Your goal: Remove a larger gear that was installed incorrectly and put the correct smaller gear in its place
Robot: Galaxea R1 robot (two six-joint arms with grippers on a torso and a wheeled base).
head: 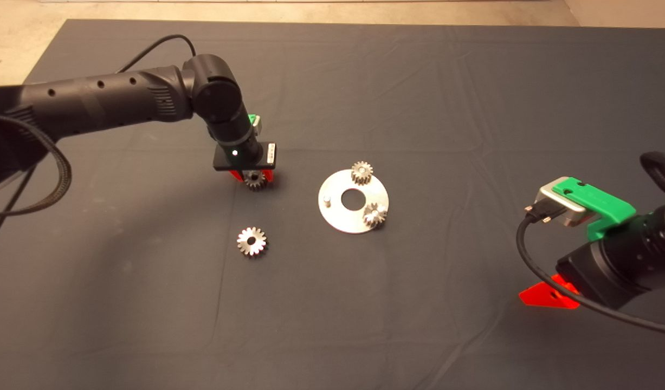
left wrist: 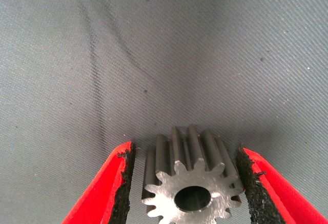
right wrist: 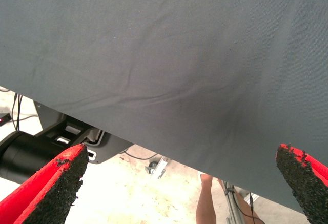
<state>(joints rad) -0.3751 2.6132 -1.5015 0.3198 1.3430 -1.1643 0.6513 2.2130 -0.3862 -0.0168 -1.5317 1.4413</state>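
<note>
My left gripper (head: 252, 176) is lowered over the smaller gear (head: 255, 180), which lies on the mat left of the round silver plate (head: 340, 219). In the left wrist view the gripper (left wrist: 185, 151) straddles this gear (left wrist: 190, 183): one pad (left wrist: 247, 183) is against its teeth and the other pad (left wrist: 124, 183) stands a narrow gap away. The larger gear (head: 251, 241) lies flat on the mat nearer the front, apart from the gripper. My right gripper (head: 549, 296) is parked at the lower right, open wide and empty (right wrist: 182, 183).
The plate carries two small gears (head: 361, 172) (head: 374, 214), a bare peg (head: 327, 200) and a centre hole. The right wrist view shows the mat's edge with floor, cables and a person's leg (right wrist: 206, 203) beyond it.
</note>
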